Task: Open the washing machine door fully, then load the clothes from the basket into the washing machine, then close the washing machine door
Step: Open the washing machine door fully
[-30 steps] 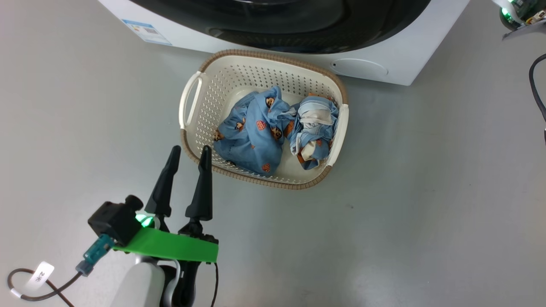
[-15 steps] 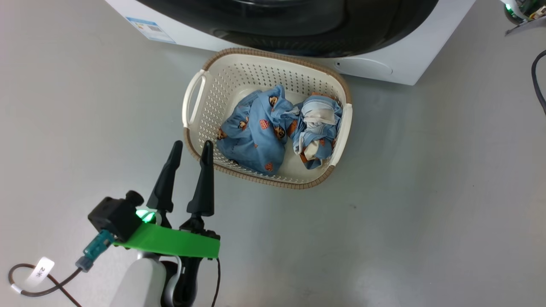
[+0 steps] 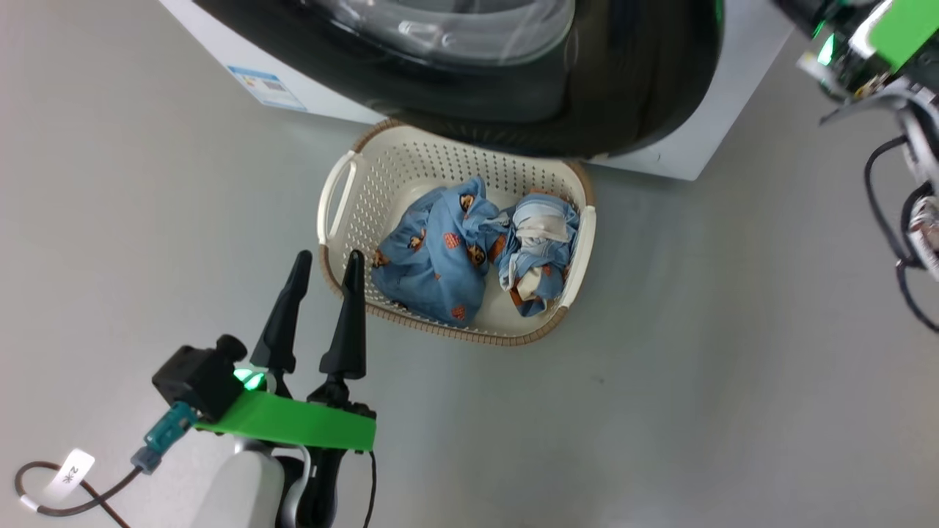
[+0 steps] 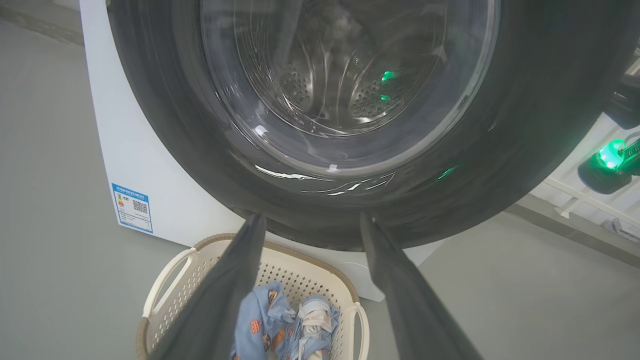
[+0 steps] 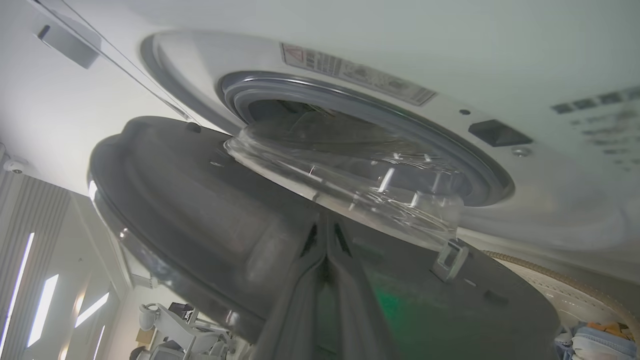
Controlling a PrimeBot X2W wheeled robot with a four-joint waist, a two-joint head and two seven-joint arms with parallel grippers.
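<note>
Standing part-way open from the big white box-shaped washing machine (image 3: 733, 95), the large round washing machine door (image 3: 623, 88) of glossy black ring and bulging clear glass overhangs the far rim of the small cream-white perforated plastic basket (image 3: 367, 205) on the grey floor (image 3: 697, 367).

In the right wrist view the right gripper (image 5: 327, 235) has its two dark fingers pressed tight together with nothing between them. Their tips are up against the door's dark inner face, just below the glass bowl. Whether they press on it I cannot tell. Beyond the door shows the grey-blue rubber gasket (image 5: 310, 96).

The left gripper (image 3: 329, 258) hangs with its fingers spread and empty at the basket's near-left corner, one fingertip over the rim in the head view.

The two light-blue bear-printed clothes (image 3: 440, 257) lie bunched side by side in the basket, apart from both grippers.

A second ago the door lay flat on the machine's front and the basket's far rim was in full sight; now the door has come out over that rim. The head camera has shifted too, and more of the right arm's green-trimmed wrist (image 3: 866, 37) shows at the upper right. The clothes and the left gripper sit as before.
</note>
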